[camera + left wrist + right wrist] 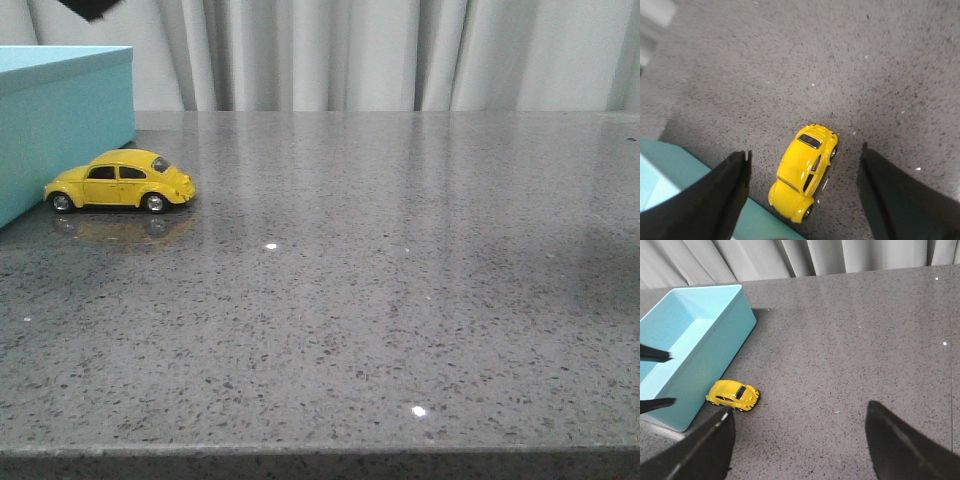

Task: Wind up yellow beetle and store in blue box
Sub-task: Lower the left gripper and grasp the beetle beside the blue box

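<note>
At the front view's left edge, the small glossy yellow toy beetle [120, 181] sits on the table beside the large turquoise-blue box [60, 120]; both grippers [802, 165] [797, 422] gape, empty; winding and storing apparently remain.

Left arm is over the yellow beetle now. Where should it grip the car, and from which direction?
Come straight down from above with the left gripper and pinch the yellow beetle across its two door sides, mid-body. The car stands on its wheels on the table, and those sides are its flattest, narrowest span. Its nose sits close to the blue box, so gripping end-to-end looks cramped.
</note>
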